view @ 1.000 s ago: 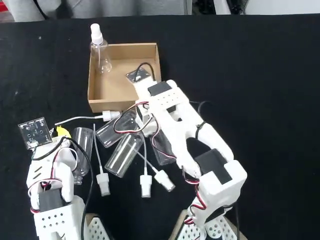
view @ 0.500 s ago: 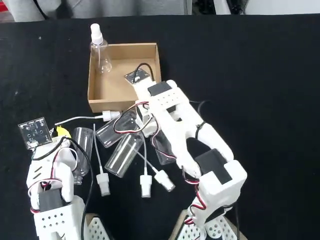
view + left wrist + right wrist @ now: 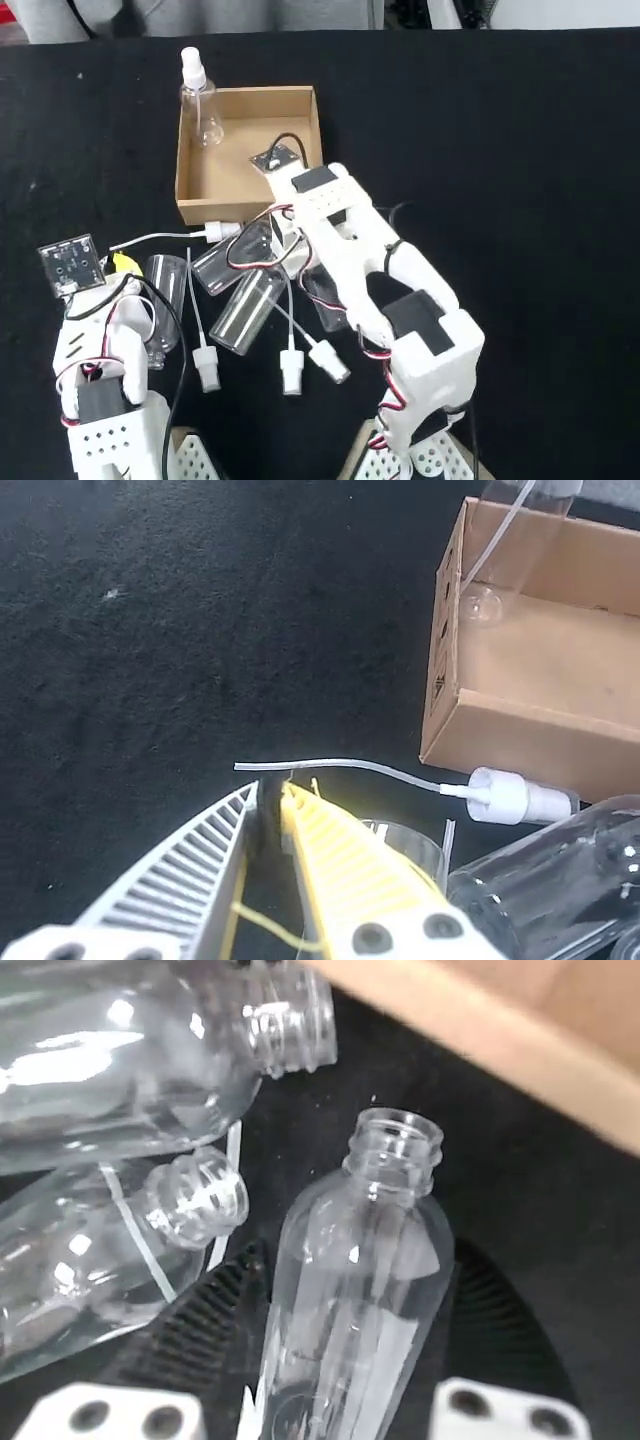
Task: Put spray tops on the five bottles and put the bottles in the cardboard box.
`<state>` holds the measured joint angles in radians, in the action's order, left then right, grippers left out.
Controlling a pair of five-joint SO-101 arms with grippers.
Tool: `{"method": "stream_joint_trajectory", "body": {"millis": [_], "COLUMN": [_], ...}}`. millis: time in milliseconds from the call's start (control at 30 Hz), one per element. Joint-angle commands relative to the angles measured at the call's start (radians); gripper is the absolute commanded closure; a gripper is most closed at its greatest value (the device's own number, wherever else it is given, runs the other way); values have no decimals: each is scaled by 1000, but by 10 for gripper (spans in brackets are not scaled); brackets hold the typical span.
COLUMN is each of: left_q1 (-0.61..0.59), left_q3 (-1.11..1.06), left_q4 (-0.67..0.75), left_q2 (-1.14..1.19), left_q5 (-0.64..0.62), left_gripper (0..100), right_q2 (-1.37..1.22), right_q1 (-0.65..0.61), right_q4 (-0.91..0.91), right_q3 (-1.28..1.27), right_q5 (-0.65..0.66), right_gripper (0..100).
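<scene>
- From above, we see the cardboard box (image 3: pixel 190 190) near the back of the black table (image 3: pixel 520 200). A capped bottle (image 3: pixel 200 105) stands in its far corner.
- Just in front of the box, clear bottles (image 3: pixel 248 308) lie on their sides, close together. One more lies beside the left arm (image 3: pixel 100 360).
- Four loose spray tops (image 3: pixel 292 370) lie around them. One is right by the box's front wall and three are nearer the arms. Their thin tubes (image 3: pixel 190 290) run between the bottles.
- The right arm (image 3: pixel 350 240) stretches over the pile and hides much of the open bottle (image 3: pixel 322 300) under it.
- From the left wrist, we see the left gripper (image 3: pixel 268 792) low over the table. Its white and yellow fingers are pressed almost together with nothing between them.
- Just past its tips lies one spray top with its long tube. The box is behind that, and the capped bottle leans in its corner.
- From the right wrist, we see the right gripper (image 3: pixel 355 1260) still open around the open bottle, one dark finger on each side.
- The open bottle's neck points toward the box wall.
- Two other bottles lie right beside it, and their necks are close to it. A thin tube runs between them.
</scene>
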<state>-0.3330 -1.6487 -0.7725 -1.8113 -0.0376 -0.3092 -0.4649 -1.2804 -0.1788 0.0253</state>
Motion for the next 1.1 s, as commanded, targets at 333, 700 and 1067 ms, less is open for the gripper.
{"method": "stream_joint_trajectory", "body": {"millis": [333,700,1067], "left_q1": [-10,-10,-8], "left_q3": [10,10,10], "left_q4": [25,25,25], "left_q2": [-12,-12,-12], "left_q5": [35,37,38], "left_gripper": [970,970,970], "right_q2": [82,346,503], "right_q1": [-11,-12,-12], "right_q4": [-34,-25,-23], "right_q3": [44,-122,-206], "right_q5": [-8,38,107], "right_gripper": [858,858,891]}}
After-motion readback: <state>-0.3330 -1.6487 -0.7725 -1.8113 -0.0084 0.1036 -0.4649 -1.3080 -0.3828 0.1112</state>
